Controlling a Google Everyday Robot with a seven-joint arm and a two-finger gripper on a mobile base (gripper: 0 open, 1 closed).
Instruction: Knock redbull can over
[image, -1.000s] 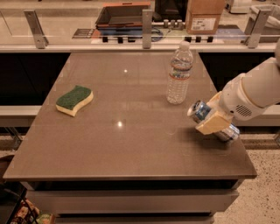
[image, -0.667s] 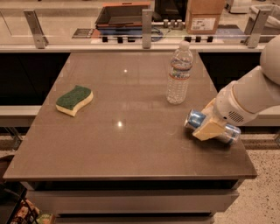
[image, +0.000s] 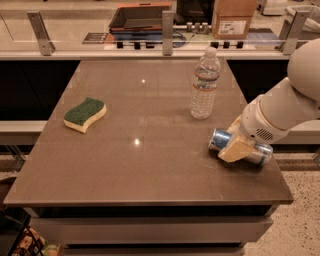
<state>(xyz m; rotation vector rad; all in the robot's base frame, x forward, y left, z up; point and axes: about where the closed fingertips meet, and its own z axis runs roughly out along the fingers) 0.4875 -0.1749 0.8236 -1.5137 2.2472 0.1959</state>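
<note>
The redbull can (image: 219, 139) lies on its side on the brown table (image: 150, 150), near the right front corner. Its silver and blue body points left, and its other end (image: 261, 154) sticks out to the right. My gripper (image: 235, 148) comes in from the right on a white arm (image: 285, 112). It sits right on top of the can's middle and hides that part. A clear plastic water bottle (image: 204, 85) with a white cap stands upright just behind and left of the can.
A green and yellow sponge (image: 85, 114) lies on the left side of the table. The right table edge (image: 280, 170) is close to the can. A railing with posts, a tray and a cardboard box stand behind the table.
The gripper and the lying can have been lowered a little toward the table top. The bottle and sponge have not moved.
</note>
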